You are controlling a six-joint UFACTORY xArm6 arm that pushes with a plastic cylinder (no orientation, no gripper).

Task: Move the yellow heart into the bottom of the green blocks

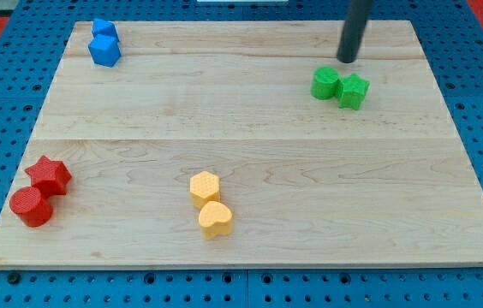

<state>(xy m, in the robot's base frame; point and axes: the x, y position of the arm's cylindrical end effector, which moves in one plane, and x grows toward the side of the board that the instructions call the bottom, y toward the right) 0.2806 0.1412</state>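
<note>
Two green blocks, a cylinder [325,84] and a star [353,91], are sitting just below my tip [348,60]; fingers I am lacking. Well apart, the yellow heart [215,220] is lying at the table's [250,162] bottom, touching a yellow hexagon [205,186]. Judging it light, rigid, slippery: pushing its lower-left flank.
</note>
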